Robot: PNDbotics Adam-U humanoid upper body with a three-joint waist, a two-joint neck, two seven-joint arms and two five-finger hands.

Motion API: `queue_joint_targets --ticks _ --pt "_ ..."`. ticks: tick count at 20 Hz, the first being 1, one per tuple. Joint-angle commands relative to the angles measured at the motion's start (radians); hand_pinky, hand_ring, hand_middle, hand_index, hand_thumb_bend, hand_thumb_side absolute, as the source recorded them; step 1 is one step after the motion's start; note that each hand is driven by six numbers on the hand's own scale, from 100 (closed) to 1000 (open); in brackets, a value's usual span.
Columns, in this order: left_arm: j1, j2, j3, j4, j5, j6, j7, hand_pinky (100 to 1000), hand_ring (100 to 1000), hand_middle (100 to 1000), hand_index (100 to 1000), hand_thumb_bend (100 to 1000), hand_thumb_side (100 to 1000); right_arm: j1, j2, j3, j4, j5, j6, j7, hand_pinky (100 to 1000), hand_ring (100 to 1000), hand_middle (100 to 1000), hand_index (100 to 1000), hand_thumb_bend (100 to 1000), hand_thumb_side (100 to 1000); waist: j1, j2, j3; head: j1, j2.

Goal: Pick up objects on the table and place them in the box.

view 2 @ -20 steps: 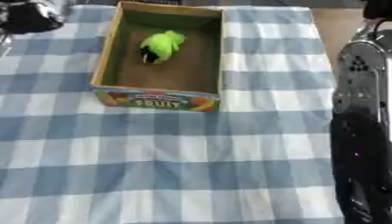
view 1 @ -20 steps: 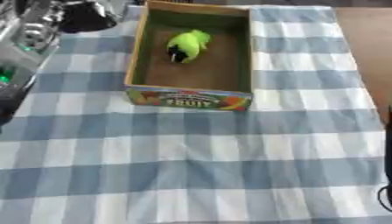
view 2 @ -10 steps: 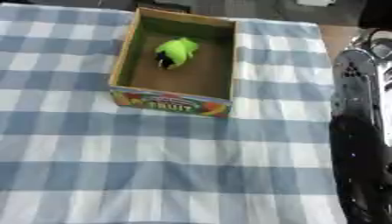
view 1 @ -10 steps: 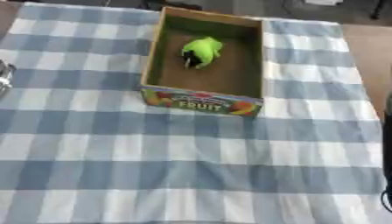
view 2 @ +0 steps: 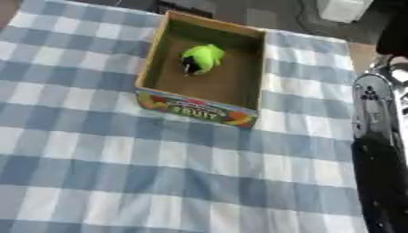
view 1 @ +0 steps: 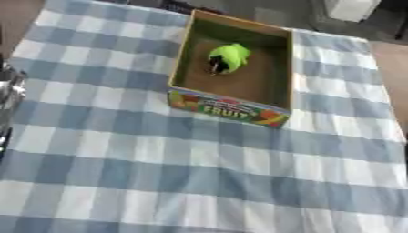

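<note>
Left eye view has the blue-and-white checked tablecloth (view 1: 199,182) filling nearly the whole frame, with the cardboard fruit box (view 1: 231,109) sitting upper centre. A bright green object (view 1: 227,58) lies inside it, toward the far end. Nothing else shows on the cloth, so I'd say the placing step looks done; any next move means finding another item first. Right arm (view 2: 381,150) runs down the right edge of the right eye view, but neither hand is visible, so can't tell their state.

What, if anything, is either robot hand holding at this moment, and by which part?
Nothing is seen held. Neither hand shows in either view; only arm parts appear at the picture edges. The green object lies alone inside the box, with nothing touching it.
</note>
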Motion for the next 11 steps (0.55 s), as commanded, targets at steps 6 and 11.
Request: queue_joint_targets --ticks 6,11 --pt "0.004 0.014 -0.019 -0.017 -0.066 -0.284 0.221 185 418 459 555 100 732 -0.034 -0.009 0.003 -0.013 -0.028 0.005 0.016 413 397 425 546 100 800 0.016 -0.009 -0.013 -0.029 -0.001" --pt "0.031 0.005 -0.047 -0.017 -0.017 -0.285 0.190 167 395 459 568 100 732 -0.040 0.015 -0.003 -0.013 -0.038 0.034 0.014 411 400 428 556 100 798 0.013 -0.011 -0.015 -0.031 -0.020"
